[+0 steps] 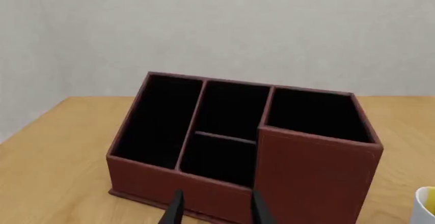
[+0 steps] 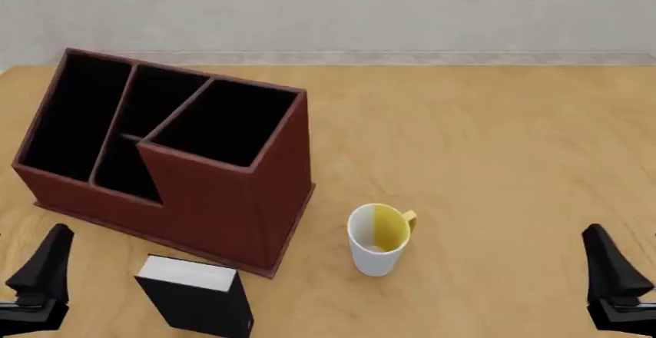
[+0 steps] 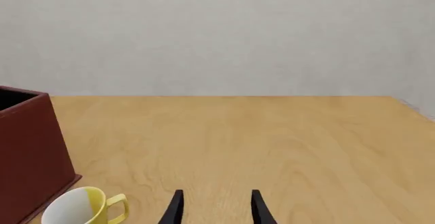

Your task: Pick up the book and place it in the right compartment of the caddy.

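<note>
**Book upright on the desk, not yet gripped**

The book [image 2: 197, 303] stands on the desk [image 2: 482, 146] just in front of the caddy [image 2: 220, 200], near the left gripper [image 2: 41, 273]. Judged rigid, fairly heavy, smooth-sided — best pinched across both covers near the top. Both sets of jaws are seen parted and empty. The book is shown only in the front view; that view and the left wrist view both look into the right compartment [image 1: 316, 114] — the mug [image 2: 377, 240] stands close by.
</note>
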Controlling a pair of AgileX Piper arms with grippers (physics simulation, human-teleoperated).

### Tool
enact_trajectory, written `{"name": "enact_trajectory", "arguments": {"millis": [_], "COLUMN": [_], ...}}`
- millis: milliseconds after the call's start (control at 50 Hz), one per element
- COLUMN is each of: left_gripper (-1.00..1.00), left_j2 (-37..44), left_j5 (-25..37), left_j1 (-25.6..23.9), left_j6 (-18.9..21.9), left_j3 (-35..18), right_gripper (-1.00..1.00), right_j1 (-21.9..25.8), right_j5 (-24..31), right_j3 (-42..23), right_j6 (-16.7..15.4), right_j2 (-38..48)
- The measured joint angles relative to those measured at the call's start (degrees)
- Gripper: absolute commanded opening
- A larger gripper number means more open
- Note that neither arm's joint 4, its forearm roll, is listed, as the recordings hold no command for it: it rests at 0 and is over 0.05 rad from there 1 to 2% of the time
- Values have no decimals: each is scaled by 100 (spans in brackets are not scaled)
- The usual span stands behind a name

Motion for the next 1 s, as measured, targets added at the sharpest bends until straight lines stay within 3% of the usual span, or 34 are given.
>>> {"name": "enact_trajectory", "arguments": {"millis": [280, 480, 780, 1000], "left_gripper": [100, 100, 100, 100], "left_j2": [18, 15, 0, -5], "left_j5": [30, 93, 122, 87], "left_j1": [6, 5, 83, 175], "left_j6": [61, 125, 201, 269], "left_j3": [-80, -185, -271, -315], "right_gripper": [100, 100, 100, 100], "right_j1": [40, 297, 1476, 2846], "right_j5": [7, 207, 1081, 1483], "right_j3": [-37, -290, -1148, -1921], "right_j6": [-7, -203, -923, -1541], "right_j2": [12, 7, 164, 1143]}}
